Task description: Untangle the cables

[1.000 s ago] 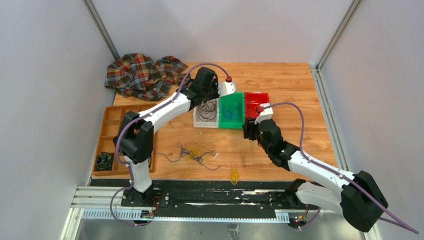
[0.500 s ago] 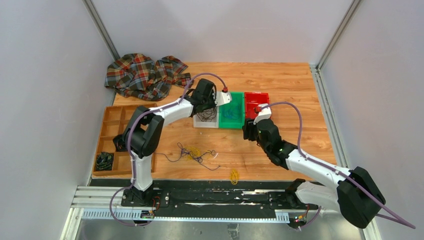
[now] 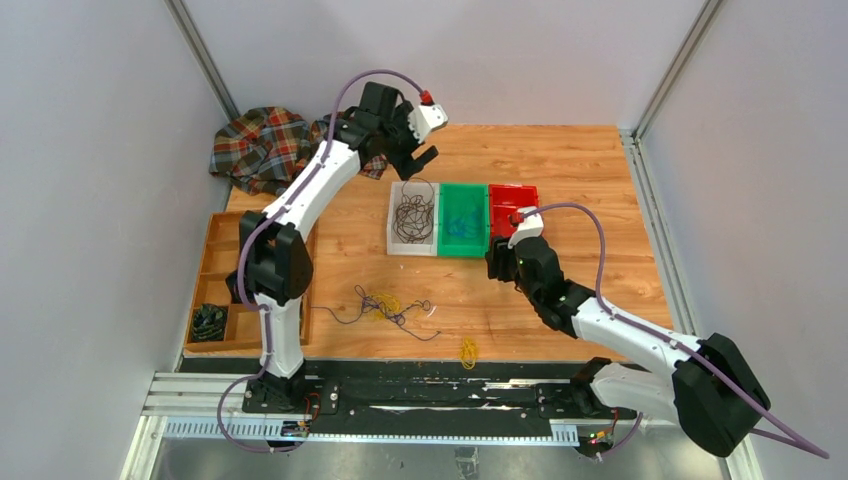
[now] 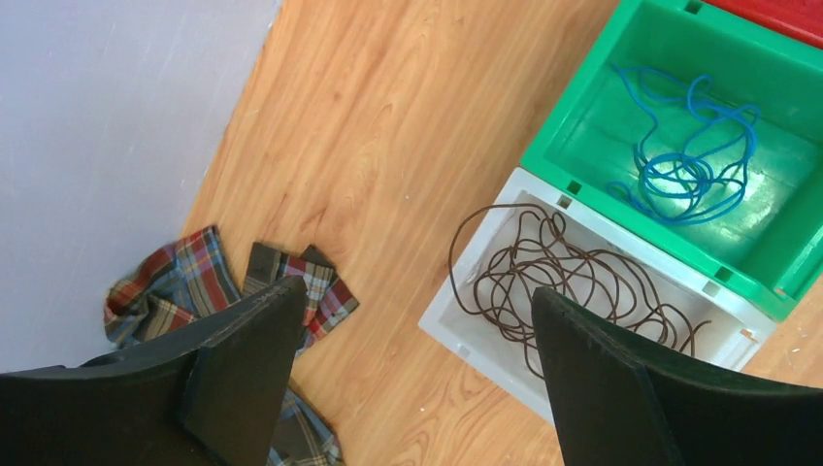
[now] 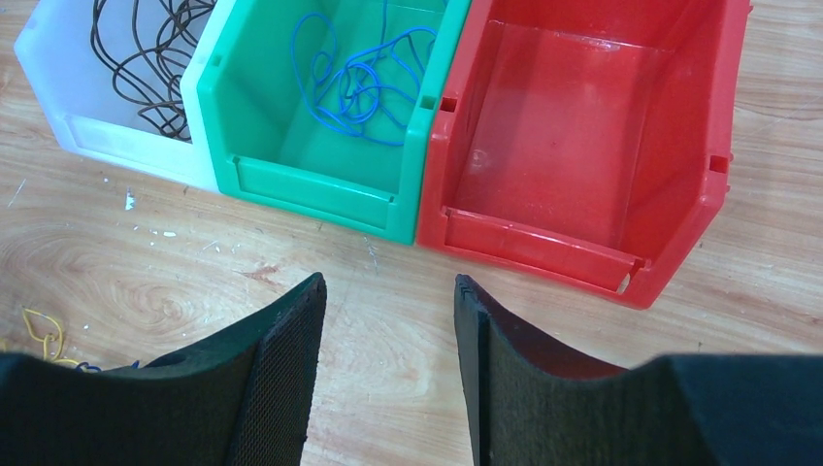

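Observation:
A tangle of thin dark, blue and yellow cables (image 3: 385,305) lies on the wooden table near the front, and a small yellow cable (image 3: 467,349) lies apart near the edge. A brown cable (image 4: 563,282) sits loose in the white bin (image 3: 394,243). A blue cable (image 4: 689,155) lies in the green bin (image 3: 462,249). My left gripper (image 4: 417,291) hangs open and empty above the table behind the white bin. In front of the red bin (image 5: 543,243), which holds nothing, my right gripper (image 5: 388,282) hovers over bare wood, open and empty.
A plaid cloth (image 3: 275,150) is bunched at the back left corner. An orange compartment tray (image 3: 225,235) lies along the left edge with a black coiled bundle (image 3: 208,322) in it. Grey walls enclose the table on three sides.
My left gripper has opened, leaving the brown cable in the white bin, and has risen and swung toward the back. The right arm has barely moved.

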Motion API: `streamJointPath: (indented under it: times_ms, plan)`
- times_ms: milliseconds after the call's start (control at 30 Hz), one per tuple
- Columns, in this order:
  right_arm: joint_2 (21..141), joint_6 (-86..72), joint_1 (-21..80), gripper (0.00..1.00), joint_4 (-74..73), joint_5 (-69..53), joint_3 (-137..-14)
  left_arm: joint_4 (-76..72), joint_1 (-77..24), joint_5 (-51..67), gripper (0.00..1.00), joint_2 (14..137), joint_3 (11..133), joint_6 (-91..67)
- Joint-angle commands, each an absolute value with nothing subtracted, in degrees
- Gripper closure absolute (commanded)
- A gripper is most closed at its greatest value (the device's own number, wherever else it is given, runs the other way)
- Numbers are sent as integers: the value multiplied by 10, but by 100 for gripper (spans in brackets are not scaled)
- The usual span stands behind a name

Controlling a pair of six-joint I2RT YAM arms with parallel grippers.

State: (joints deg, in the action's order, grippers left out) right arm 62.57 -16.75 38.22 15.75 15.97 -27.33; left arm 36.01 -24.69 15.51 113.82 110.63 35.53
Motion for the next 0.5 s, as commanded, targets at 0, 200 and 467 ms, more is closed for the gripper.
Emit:
streamJointPath:
  times_ms: [0, 200, 467]
  plan:
    - [624, -167, 371, 49, 157, 155, -283, 408, -241, 172, 11, 1200, 1142, 312]
    - [637, -166, 369, 49, 156, 150, -286, 372, -233, 153, 27, 1268, 1170, 282]
    - [642, -167, 366, 50, 161, 139, -281, 321, -219, 135, 33, 1298, 1188, 223]
